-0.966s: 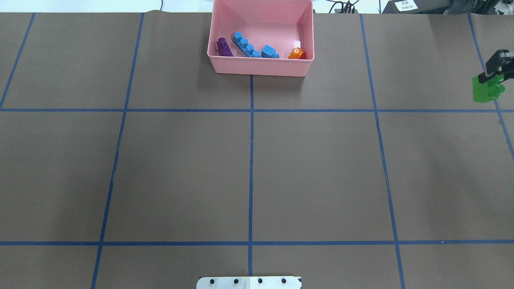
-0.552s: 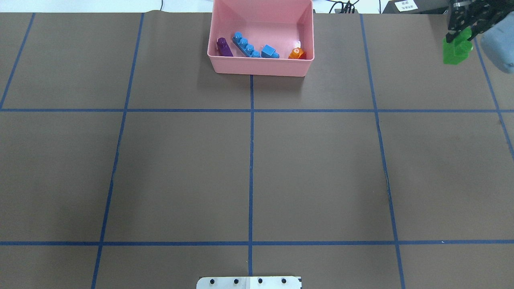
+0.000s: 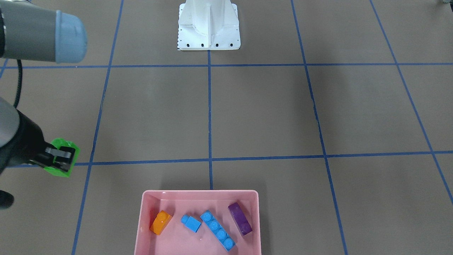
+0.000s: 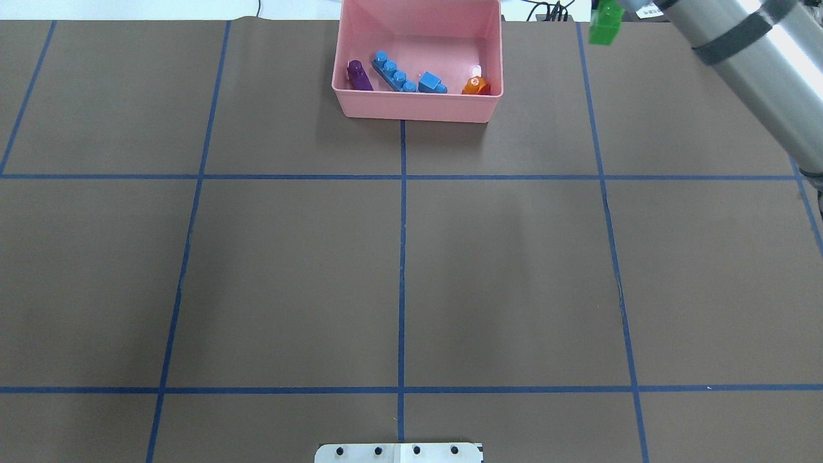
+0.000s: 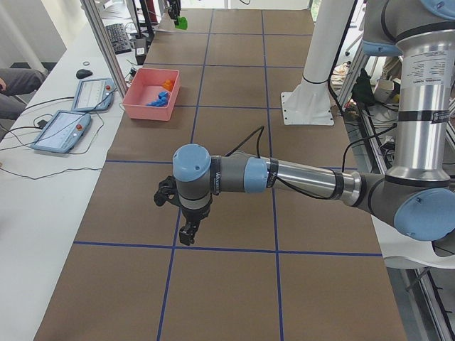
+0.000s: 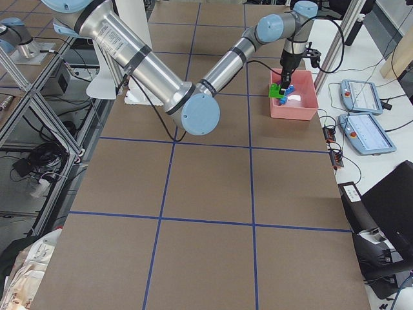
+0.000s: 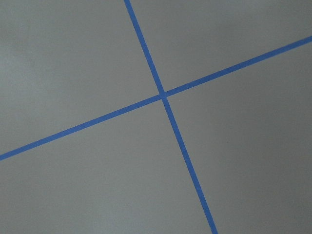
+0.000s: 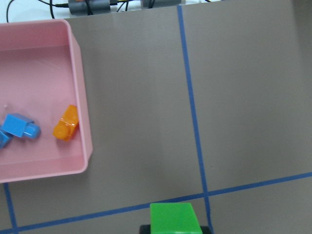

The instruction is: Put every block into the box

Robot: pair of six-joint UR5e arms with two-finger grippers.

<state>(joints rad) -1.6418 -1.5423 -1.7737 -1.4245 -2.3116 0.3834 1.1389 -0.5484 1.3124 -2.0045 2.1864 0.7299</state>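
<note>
Your right jaws pinch the green block (image 4: 605,27); the box (image 4: 416,106) lies off to their left. The left jaws are empty; whether they're open or shut is unclear.

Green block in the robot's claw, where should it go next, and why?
Probably sideways, toward the robot's left, until it hangs over the pink box. The right gripper is shut on the green block, which sits off beside the box, not above it. The other four blocks already lie inside, so this looks like the last one.
</note>
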